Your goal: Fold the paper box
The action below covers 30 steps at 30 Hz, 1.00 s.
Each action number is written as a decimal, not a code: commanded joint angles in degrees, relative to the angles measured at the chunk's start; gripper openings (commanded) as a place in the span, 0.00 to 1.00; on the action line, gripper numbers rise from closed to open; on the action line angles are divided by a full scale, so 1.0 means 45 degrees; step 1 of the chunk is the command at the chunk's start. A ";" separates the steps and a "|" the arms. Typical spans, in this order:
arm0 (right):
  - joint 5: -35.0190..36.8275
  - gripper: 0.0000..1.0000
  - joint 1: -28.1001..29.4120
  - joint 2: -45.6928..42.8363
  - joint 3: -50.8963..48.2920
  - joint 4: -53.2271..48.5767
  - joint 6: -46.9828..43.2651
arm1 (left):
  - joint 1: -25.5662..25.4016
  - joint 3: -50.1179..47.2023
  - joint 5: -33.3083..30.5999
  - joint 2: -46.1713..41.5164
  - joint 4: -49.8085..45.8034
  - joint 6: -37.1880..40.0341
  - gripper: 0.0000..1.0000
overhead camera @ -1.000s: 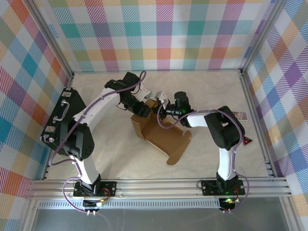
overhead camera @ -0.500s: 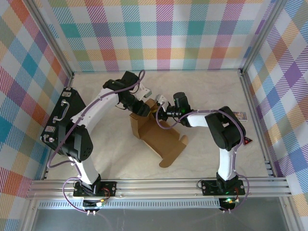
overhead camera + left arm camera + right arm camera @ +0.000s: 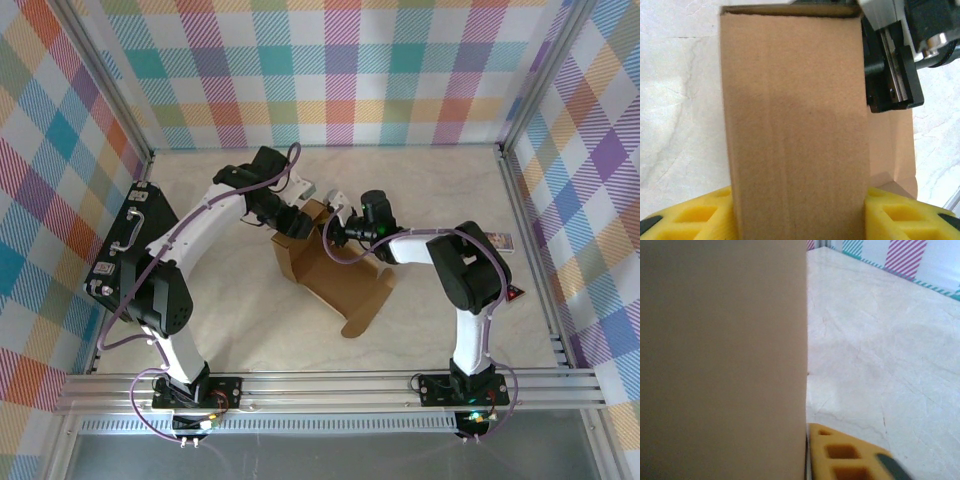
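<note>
Brown paper box (image 3: 325, 268) half-folded, mid-table, flap splayed toward near edge.

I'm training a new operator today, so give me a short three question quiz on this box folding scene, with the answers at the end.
1. True or false: the left claw has the paper box between its yellow pads.
2. Where is the black case? A) at the table's left edge B) at its right edge C) on top of the box
3. Fill in: the paper box is plain ___ cardboard.
Key: 1 true; 2 A; 3 brown.
</note>
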 commanded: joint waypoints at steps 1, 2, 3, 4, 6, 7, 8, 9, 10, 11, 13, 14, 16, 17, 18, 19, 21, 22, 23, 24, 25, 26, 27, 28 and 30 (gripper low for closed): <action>0.0258 0.22 0.0060 0.0310 0.0257 0.1182 0.0547 | -0.0131 -0.0133 0.0746 -0.0547 -0.0126 -0.0015 0.53; 0.0164 0.22 0.0062 0.0348 0.0324 0.1131 0.0568 | -0.0141 -0.0115 0.0787 -0.0524 -0.0107 -0.0039 0.53; 0.0129 0.22 0.0058 0.0391 0.0391 0.1106 0.0690 | -0.0126 -0.0098 0.0869 -0.0502 -0.0097 -0.0031 0.53; 0.0071 0.22 0.0057 0.0445 0.0470 0.1106 0.0801 | -0.0123 -0.0093 0.0902 -0.0503 -0.0075 -0.0043 0.53; -0.0152 0.14 0.0058 0.0492 0.0552 0.1041 0.0792 | -0.0137 -0.0083 0.0925 -0.0514 -0.0063 -0.0064 0.53; -0.0161 0.11 0.0059 0.0490 0.0555 0.1017 0.0802 | -0.0126 -0.0093 0.0904 -0.0519 -0.0065 -0.0052 0.53; -0.0060 0.09 0.0057 0.0491 0.0565 0.1027 0.0806 | -0.0122 -0.0104 0.0905 -0.0543 -0.0065 -0.0061 0.53; 0.0030 0.07 0.0057 0.0508 0.0584 0.1010 0.0834 | -0.0141 -0.0112 0.0920 -0.0548 -0.0076 -0.0065 0.53; 0.0138 0.04 0.0057 0.0527 0.0628 0.0972 0.0863 | -0.0126 -0.0113 0.0988 -0.0548 -0.0084 -0.0065 0.53; 0.0202 0.01 0.0067 0.0530 0.0652 0.0969 0.0865 | -0.0139 -0.0103 0.1035 -0.0524 -0.0104 -0.0065 0.53; 0.0387 0.00 0.0058 0.0568 0.0607 0.1216 0.0865 | -0.0133 -0.0151 0.1028 -0.0538 -0.0066 -0.0084 0.53; 0.0480 0.00 0.0060 0.0583 0.0561 0.1391 0.0865 | -0.0125 -0.0152 0.1022 -0.0521 -0.0065 -0.0120 0.53; 0.0507 0.01 0.0057 0.0645 0.0534 0.1650 0.1284 | -0.0137 -0.0114 0.1042 -0.0500 -0.0085 -0.0117 0.53; 0.0410 0.18 0.0057 0.0693 0.0588 0.1662 0.1285 | -0.0128 -0.0113 0.1042 -0.0493 -0.0085 -0.0119 0.53; 0.0364 0.27 0.0057 0.0738 0.0631 0.1750 0.1345 | -0.0122 -0.0113 0.1042 -0.0492 -0.0085 -0.0109 0.53; 0.0274 0.28 0.0057 0.0778 0.0619 0.1917 0.1381 | -0.0129 -0.0113 0.1088 -0.0489 -0.0085 -0.0123 0.53; 0.0191 0.28 0.0057 0.0840 0.0593 0.2254 0.1467 | -0.0124 -0.0113 0.1173 -0.0445 -0.0085 -0.0124 0.53; 0.0248 0.28 0.0057 0.0888 0.0609 0.2414 0.1606 | -0.0126 -0.0113 0.1197 -0.0437 -0.0102 -0.0134 0.53; 0.0311 0.27 0.0057 0.0919 0.0595 0.2561 0.1664 | -0.0136 -0.0113 0.1209 -0.0391 -0.0128 -0.0128 0.53; 0.0361 0.24 0.0067 0.0944 0.0577 0.2705 0.1685 | -0.0140 -0.0098 0.1186 -0.0349 -0.0160 -0.0133 0.53; 0.0388 0.19 0.0057 0.0959 0.0538 0.2779 0.1685 | -0.0134 -0.0093 0.1150 -0.0341 -0.0182 -0.0125 0.53; 0.0555 0.17 0.0057 0.0944 0.0535 0.2803 0.1714 | -0.0137 -0.0112 0.1140 -0.0343 -0.0180 -0.0124 0.53; 0.0772 0.12 0.0045 0.0978 0.0516 0.2892 0.1831 | -0.0139 -0.0113 0.1149 -0.0350 -0.0201 -0.0124 0.53; 0.0860 0.07 0.0038 0.1026 0.0497 0.3029 0.1958 | -0.0134 -0.0113 0.1195 -0.0329 -0.0203 -0.0133 0.53; 0.0825 0.00 0.0038 0.1095 0.0477 0.3330 0.2074 | -0.0129 -0.0132 0.1159 -0.0349 -0.0168 -0.0141 0.53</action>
